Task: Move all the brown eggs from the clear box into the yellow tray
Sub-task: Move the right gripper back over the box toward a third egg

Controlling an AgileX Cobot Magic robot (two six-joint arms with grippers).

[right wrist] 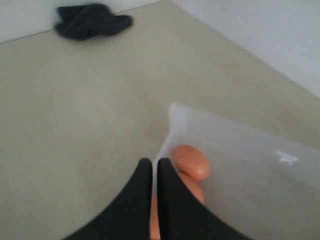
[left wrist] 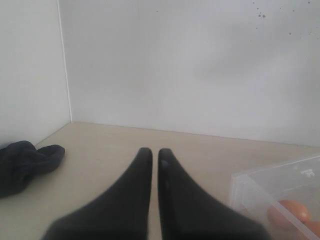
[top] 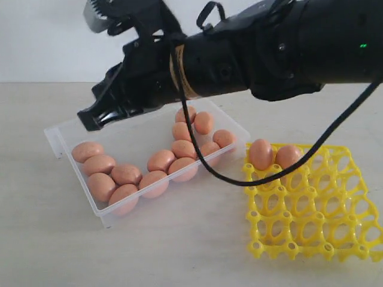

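Brown eggs (top: 160, 160) partly behind arm (top: 239, 60)

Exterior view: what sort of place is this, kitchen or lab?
Most likely a lab test bench, not a kitchen: a bare beige tabletop against plain white walls, holding the clear box of brown eggs, the yellow tray and a dark cloth by the wall.

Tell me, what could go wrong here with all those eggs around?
The right pincer is shut above the brown eggs in the clear box; coming down like that, it might poke one instead of gripping it. The black cable hangs low over the box and near the two eggs seated in the yellow tray, so it could snag or nudge them.
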